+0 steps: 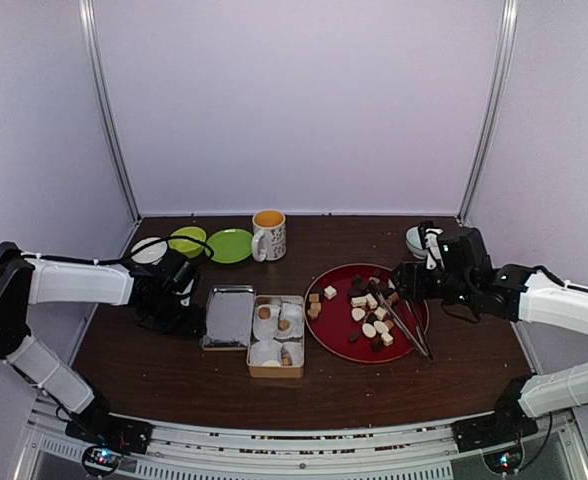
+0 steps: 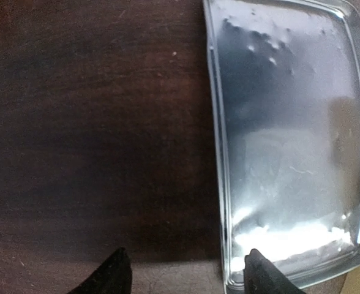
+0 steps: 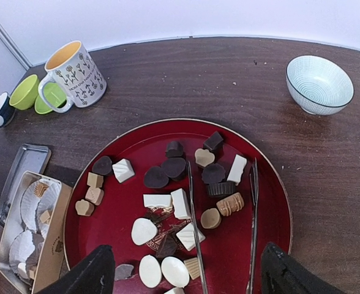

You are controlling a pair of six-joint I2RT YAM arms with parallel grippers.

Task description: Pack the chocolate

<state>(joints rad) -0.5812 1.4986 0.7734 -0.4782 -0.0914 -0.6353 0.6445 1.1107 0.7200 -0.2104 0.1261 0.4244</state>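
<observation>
The chocolate [image 1: 371, 310] lies as many dark, tan and white pieces [image 3: 180, 202] on a red plate [image 1: 336, 335] right of centre. Thin metal tongs [image 3: 192, 214] lie across the plate, and both of their arms show. My right gripper [image 3: 189, 269] is open and empty, hovering over the plate's near part [image 1: 406, 282]. A tan box [image 1: 276, 372] with white paper liners holds a few pieces [image 1: 265, 312]. Its silver lid [image 1: 228, 316] lies to its left. My left gripper [image 2: 186, 275] is open low at the lid's left edge [image 2: 290, 153], one finger over the rim.
A flowered mug [image 1: 269, 234], two green dishes [image 1: 231, 245] and a dark cup [image 1: 149, 250] stand at the back left. A pale striped bowl [image 3: 319, 84] stands at the back right, behind my right arm. The box [image 3: 54, 245] is left of the plate [image 3: 272, 233].
</observation>
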